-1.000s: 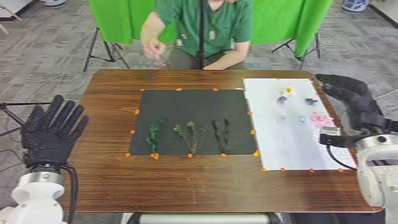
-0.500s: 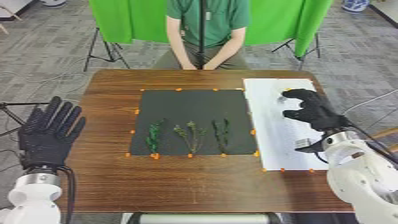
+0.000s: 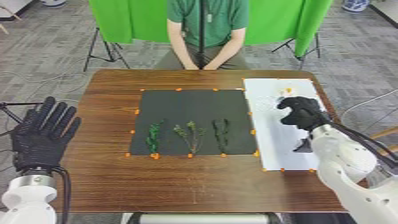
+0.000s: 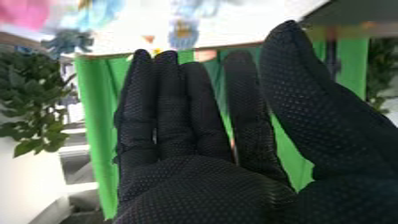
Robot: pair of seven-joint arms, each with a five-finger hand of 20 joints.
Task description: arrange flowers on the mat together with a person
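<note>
In the head view my right hand point(image 3: 305, 113) is over the white sheet point(image 3: 281, 159) at the table's right, hiding most flowers there. A small yellow flower point(image 3: 288, 90) lies near that sheet's far edge. On the black mat point(image 3: 193, 98) three green stems lie apart: a leafy one point(image 3: 154, 136), a branching one point(image 3: 192, 135) and a dark one point(image 3: 220, 136). My left hand point(image 3: 43, 135) is open off the table's left side. In the right wrist view my right hand point(image 4: 187, 175) has straight fingers; beyond are a pink flower point(image 4: 25, 12), a light-blue one point(image 4: 93, 14) and a grey-blue one point(image 4: 68, 42).
Across the brown table point(image 3: 178, 187) a person sits with both hands point(image 3: 201, 66) together near the far edge. Orange markers point(image 3: 155, 156) line the mat and sheet. Green cloth point(image 3: 124, 22) hangs behind the person.
My right hand has swung inward from the table's right side to over the white sheet, lately coming slightly nearer. The person's raised hand has come down beside the other. My left hand has shifted slightly.
</note>
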